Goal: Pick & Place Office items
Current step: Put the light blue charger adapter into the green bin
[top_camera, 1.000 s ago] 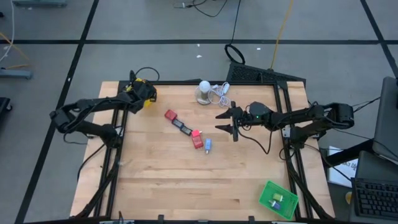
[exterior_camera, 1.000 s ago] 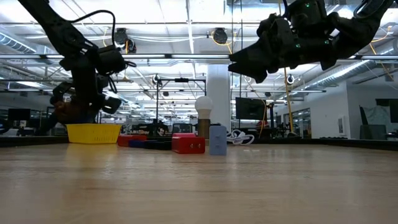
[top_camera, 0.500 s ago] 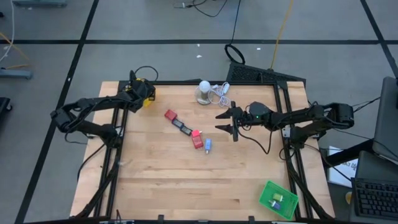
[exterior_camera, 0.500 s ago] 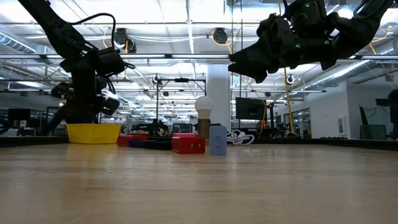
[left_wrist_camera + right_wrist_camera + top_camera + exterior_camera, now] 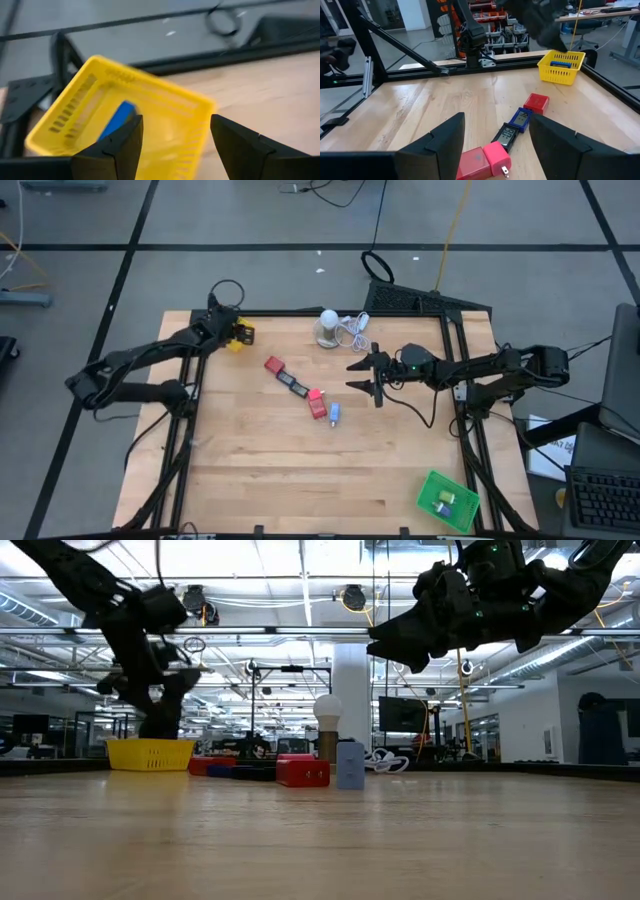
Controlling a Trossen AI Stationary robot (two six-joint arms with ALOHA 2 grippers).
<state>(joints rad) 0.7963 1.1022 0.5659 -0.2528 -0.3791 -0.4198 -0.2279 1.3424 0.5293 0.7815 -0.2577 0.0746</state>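
Left claw (image 5: 172,145) has opened and risen above the yellow tray (image 5: 165,107), empty; a blue block (image 5: 116,120) now lies inside. One item placed.

Right claw (image 5: 362,376) hovers part-open, empty, beside the remaining items (image 5: 300,390).

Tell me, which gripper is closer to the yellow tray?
Left. The left gripper hangs open right beside the yellow tray at the table's far left corner. The right gripper waits open across the table, right of the small pieces.

One camera looks straight down on my whole pale wooden worktop (image 5: 300,470). Another sits at its surface, facing level into the room. My left wrist camera hangs close over the yellow slotted plastic tray (image 5: 75,107), which my right wrist camera sees far across (image 5: 561,66).
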